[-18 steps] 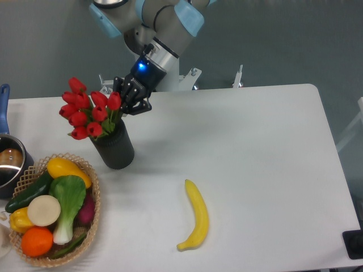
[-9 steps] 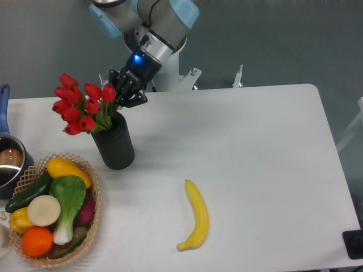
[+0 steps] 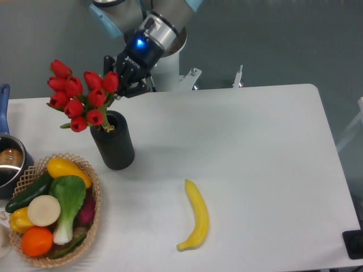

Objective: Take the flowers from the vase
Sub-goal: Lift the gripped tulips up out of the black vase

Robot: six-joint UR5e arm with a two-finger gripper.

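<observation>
The flowers (image 3: 79, 96), red tulip buds on green stems, are raised so the buds stand above the vase's mouth. Their stems still reach down into the mouth. The vase (image 3: 113, 140) is a black ribbed cylinder standing upright on the white table at the left. My gripper (image 3: 120, 84) is at the right side of the bunch, above and behind the vase, shut on the flowers. Its fingertips are partly hidden by the buds.
A wicker basket (image 3: 91, 187) of vegetables and fruit sits at the front left. A metal pot with a blue handle (image 3: 7, 156) is at the left edge. A banana (image 3: 197, 215) lies in front of the middle of the table.
My gripper has moved up and slightly left with the flowers in it. The bunch has risen partly out of the vase, and the vase has stayed in place.
</observation>
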